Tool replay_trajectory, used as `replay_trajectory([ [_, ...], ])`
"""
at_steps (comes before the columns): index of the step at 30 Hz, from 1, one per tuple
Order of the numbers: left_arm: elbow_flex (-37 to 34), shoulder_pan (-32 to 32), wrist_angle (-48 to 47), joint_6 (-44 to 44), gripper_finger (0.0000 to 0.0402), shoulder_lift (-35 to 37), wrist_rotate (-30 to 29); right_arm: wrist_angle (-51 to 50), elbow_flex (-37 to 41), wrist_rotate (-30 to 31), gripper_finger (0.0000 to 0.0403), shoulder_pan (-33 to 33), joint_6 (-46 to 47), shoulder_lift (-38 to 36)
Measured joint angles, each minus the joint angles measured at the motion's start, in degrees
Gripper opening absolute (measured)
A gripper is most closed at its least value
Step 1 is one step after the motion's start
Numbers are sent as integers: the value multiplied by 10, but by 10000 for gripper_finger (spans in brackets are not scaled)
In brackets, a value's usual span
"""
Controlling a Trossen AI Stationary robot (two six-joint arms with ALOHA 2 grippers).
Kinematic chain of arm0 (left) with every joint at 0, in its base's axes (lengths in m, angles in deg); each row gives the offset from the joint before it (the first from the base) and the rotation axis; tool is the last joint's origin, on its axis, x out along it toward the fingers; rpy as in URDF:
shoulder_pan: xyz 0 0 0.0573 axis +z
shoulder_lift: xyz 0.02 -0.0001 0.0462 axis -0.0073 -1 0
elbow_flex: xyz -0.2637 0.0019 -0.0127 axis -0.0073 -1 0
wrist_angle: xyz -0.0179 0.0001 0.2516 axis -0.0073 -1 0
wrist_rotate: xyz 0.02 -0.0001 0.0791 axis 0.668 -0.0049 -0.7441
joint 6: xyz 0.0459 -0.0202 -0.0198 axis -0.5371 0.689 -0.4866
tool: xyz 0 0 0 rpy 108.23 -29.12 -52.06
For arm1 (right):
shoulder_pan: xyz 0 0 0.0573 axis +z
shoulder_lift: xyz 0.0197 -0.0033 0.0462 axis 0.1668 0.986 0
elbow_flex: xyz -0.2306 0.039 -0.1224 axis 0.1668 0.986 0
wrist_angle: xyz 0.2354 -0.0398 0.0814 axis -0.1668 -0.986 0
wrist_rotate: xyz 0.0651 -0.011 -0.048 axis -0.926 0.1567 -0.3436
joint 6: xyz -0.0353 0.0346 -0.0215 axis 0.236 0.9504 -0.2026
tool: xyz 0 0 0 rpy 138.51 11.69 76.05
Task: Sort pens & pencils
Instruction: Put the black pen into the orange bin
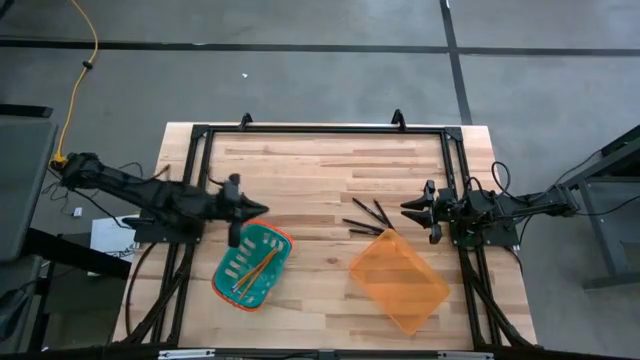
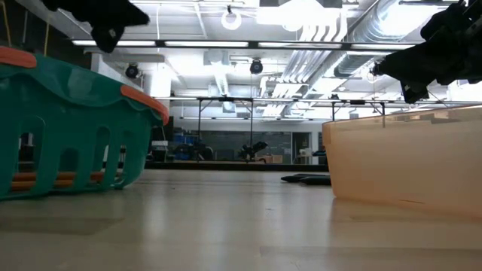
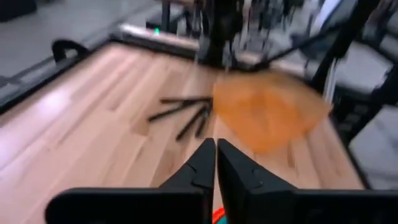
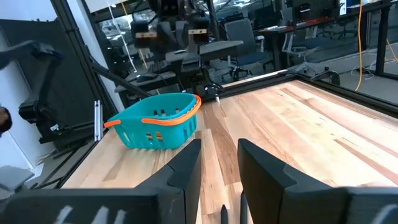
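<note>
Two end effectors face each other across the pale wooden surface (image 1: 300,170), and yours to use next is likely the right end effector (image 1: 408,208): its fingers stand a little apart with nothing between them, and it hangs above the surface just beside the thin black pens (image 1: 366,220). The pens lie loose in a fanned bundle, between that end effector and the table's middle, their long axes running roughly along the line from one arm to the other, some slanted. They touch or nearly touch the far corner of the translucent orange rectangular bin (image 1: 398,280), which sits toward the near edge.

The left end effector (image 1: 262,209) is closed and empty, poised over the rim of the teal slotted basket with an orange rim (image 1: 272,262), well apart from the pens. The long orange-yellow pencils (image 1: 257,268) already lie inside that basket.
</note>
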State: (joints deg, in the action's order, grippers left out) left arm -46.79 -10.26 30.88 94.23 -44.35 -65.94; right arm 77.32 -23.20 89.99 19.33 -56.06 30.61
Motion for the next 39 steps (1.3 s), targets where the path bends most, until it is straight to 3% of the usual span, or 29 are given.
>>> replay_trajectory([
  [11,-54,28,63,-45,7,181,-1,12,0,9,96,0,0,0],
  [17,-109,28,80,-58,3,249,-5,118,0,13,96,0,-53,0],
  [22,-161,28,119,-66,1,300,-6,168,0,55,96,0,1,8],
  [30,-264,28,210,-69,1,369,7,192,0,55,96,-32,45,75],
  [34,-280,28,210,-76,3,397,7,193,-8,48,96,-74,118,127],
  [39,-299,28,212,-98,1,412,24,193,-41,15,96,-116,142,226],
])
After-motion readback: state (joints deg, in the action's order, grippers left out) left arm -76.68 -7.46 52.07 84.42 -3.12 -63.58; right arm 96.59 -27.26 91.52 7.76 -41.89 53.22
